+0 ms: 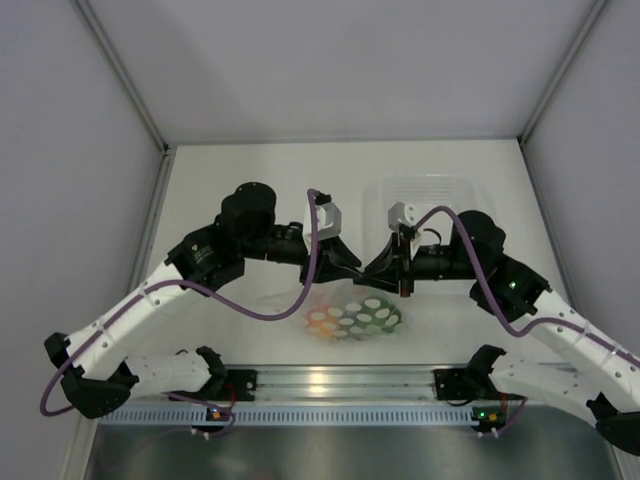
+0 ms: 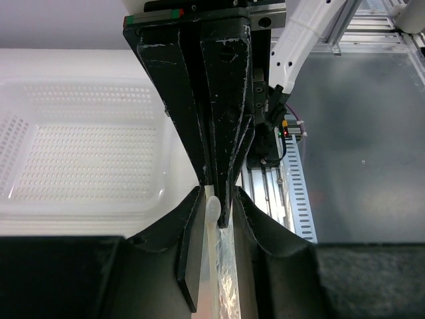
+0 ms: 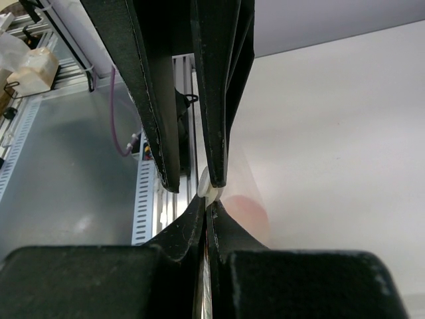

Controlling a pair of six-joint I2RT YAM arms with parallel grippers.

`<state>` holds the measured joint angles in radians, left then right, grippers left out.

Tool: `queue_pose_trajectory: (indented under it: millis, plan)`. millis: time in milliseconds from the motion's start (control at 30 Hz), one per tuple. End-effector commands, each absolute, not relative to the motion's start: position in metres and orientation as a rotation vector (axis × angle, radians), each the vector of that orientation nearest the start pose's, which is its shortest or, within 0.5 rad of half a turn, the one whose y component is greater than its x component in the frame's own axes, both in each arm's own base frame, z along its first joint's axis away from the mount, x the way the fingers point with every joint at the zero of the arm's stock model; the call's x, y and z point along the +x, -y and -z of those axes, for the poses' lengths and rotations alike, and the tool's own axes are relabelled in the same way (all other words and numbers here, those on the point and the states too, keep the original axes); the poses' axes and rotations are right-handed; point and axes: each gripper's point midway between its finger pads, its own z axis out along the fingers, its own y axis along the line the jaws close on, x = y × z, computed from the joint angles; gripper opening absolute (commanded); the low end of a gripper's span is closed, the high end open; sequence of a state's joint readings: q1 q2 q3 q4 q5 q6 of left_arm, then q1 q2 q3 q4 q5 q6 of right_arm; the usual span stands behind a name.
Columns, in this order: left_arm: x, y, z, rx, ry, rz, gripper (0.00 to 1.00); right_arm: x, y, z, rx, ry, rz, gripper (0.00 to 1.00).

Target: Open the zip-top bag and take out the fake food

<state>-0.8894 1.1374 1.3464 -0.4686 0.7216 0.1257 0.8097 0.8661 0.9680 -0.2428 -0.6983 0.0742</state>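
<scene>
The right gripper (image 3: 210, 199) is filling the lower middle of the frame, its jaws closing tightly on the top edge of the zip-top bag (image 3: 247, 189), whose whitish zipper slider (image 3: 207, 187) is sitting right at their tips. The left gripper (image 3: 192, 100) is reaching down from the top, its dark jaws meeting the same edge. A blurred pinkish shape (image 3: 249, 207) is showing through the clear plastic, over the pale counter (image 3: 345, 146).

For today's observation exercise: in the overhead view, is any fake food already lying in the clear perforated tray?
No. The tray holds nothing, and the fake food sits inside the zip-top bag below the grippers.
</scene>
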Motion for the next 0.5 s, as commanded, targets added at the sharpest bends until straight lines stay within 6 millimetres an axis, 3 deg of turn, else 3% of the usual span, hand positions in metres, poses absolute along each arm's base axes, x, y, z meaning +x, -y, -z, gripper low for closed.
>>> queue_pose_trajectory:
  millis: [0, 100, 333, 400, 467]
  plan:
    - [0.123, 0.327, -0.352, 1.38, -1.412, 1.184, 0.3, 0.105, -0.284, -0.365, -1.15, -1.253, -1.213, 0.0]
    - [0.124, 0.327, -0.352, 1.377, -1.415, 1.182, 0.41, 0.106, -0.284, -0.363, -1.152, -1.258, -1.213, 0.0]
    - [0.128, 0.325, -0.36, 1.344, -1.41, 1.153, 0.48, 0.105, -0.283, -0.356, -1.159, -1.269, -1.211, 0.0]
    - [0.131, 0.324, -0.365, 1.317, -1.405, 1.139, 0.6, 0.105, -0.283, -0.355, -1.159, -1.269, -1.209, 0.0]
    - [0.129, 0.323, -0.365, 1.318, -1.401, 1.147, 0.61, 0.105, -0.283, -0.353, -1.157, -1.273, -1.205, 0.0]
